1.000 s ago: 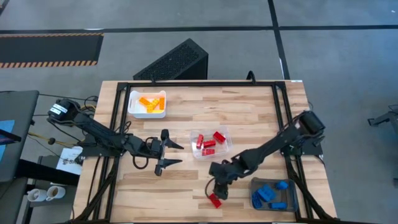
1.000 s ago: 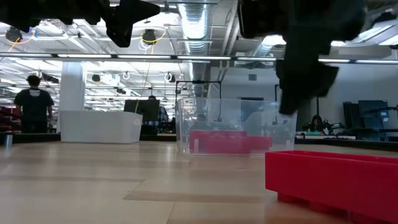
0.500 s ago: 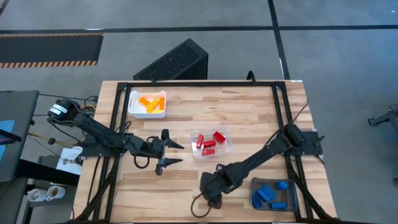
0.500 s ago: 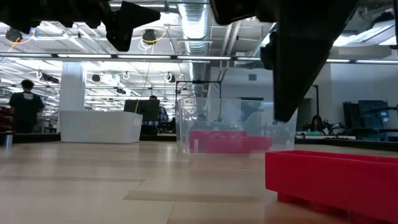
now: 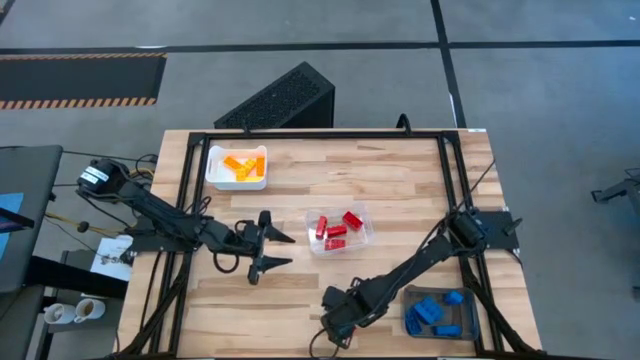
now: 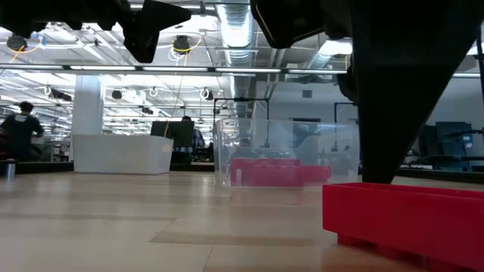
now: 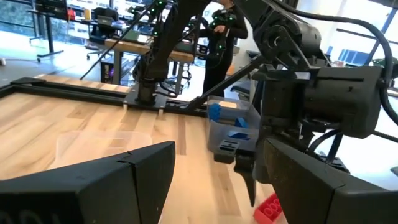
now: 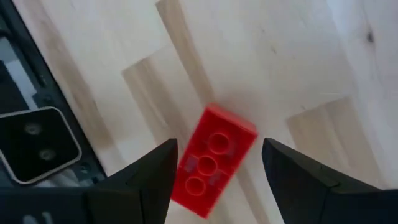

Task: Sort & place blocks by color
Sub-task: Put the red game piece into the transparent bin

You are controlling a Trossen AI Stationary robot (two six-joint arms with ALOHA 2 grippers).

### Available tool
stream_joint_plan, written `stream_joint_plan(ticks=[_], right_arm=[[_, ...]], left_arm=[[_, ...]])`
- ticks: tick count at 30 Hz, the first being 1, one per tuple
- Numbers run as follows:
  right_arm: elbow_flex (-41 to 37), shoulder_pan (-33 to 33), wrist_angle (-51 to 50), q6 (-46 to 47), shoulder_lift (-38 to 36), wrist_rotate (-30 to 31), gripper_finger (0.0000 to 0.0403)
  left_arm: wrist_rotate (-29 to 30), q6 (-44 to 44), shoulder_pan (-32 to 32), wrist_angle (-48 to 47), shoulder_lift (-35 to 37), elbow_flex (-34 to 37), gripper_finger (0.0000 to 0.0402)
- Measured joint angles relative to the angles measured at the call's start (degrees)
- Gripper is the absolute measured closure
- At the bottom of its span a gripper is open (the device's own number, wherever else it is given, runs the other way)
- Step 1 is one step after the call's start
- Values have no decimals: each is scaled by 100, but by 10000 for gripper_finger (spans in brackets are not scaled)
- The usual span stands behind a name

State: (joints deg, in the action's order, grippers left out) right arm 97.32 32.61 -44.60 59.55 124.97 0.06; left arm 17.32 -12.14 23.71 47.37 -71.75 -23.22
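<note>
Down at the table's near edge, the right gripper point(image 8: 214, 180) hangs open and empty over the last loose red block point(image 8: 212, 158); it should straddle the narrow sides squarely, drop lower, then close.

Counter point(image 5: 400, 170): 3 trays. Far-left tray point(image 5: 236, 167) holds blocks; centre tray point(image 5: 338, 229) holds blocks; near-right tray point(image 5: 437, 312) holds blocks. 1 loose block point(image 8: 213, 161) lies near the front edge, left of the near-right tray.

Robotics lab — ceiling ducts point(image 6: 240, 30), workbenches point(image 7: 134, 50), other rigs.
</note>
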Motion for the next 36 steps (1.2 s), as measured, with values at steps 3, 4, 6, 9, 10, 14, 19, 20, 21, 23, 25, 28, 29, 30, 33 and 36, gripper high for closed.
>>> stream_joint_plan(ticks=[3, 4, 6, 9, 10, 14, 19, 20, 21, 23, 25, 28, 29, 30, 33, 36], right_arm=[[0, 3, -8, 48, 0, 19, 148], [0, 1, -17, 63, 0, 34, 148], [-3, -1, -23, 85, 0, 58, 148], [-109, 1, 54, 192, 0, 56, 148], [-154, 1, 77, 225, 0, 56, 148], [-319, 6, 225, 335, 0, 18, 148], [-451, -11, 271, 315, -2, 13, 149], [-476, -14, 266, 302, -2, 6, 151], [-507, -13, 245, 302, -9, -1, 155], [-583, -12, 195, 278, -28, -90, 167], [-638, -18, 122, 234, -39, -202, 184], [-638, 22, -12, -28, -37, -245, 213], [-638, 29, -40, -125, -37, -250, 224], [-638, 24, -70, -202, -41, -267, 236], [-647, -50, -135, -441, -82, -335, 272], [-676, -166, -222, -711, -210, -361, 279]], left_arm=[[39, -25, 42, 4, 0, 0, 168], [92, -50, 60, 0, 0, 0, 168], [159, -56, 72, 0, 0, 0, 168], [161, -56, 72, -4, 0, 0, 168], [164, -56, 72, -3, 0, 0, 168], [168, -56, 72, -4, 0, 0, 168], [179, -56, 72, -4, 0, 0, 168], [179, -60, 72, -4, 0, 0, 168], [179, -74, 72, -4, 0, 0, 168], [178, -108, 72, -7, 0, 0, 168], [177, -111, 72, -9, 0, 0, 168], [177, -113, 72, -9, 0, 0, 168], [177, -113, 72, -9, 0, 0, 168], [177, -112, 72, -9, 0, 0, 168], [184, -111, 72, -9, 0, 0, 168], [252, -109, 72, -9, 0, 0, 168]])
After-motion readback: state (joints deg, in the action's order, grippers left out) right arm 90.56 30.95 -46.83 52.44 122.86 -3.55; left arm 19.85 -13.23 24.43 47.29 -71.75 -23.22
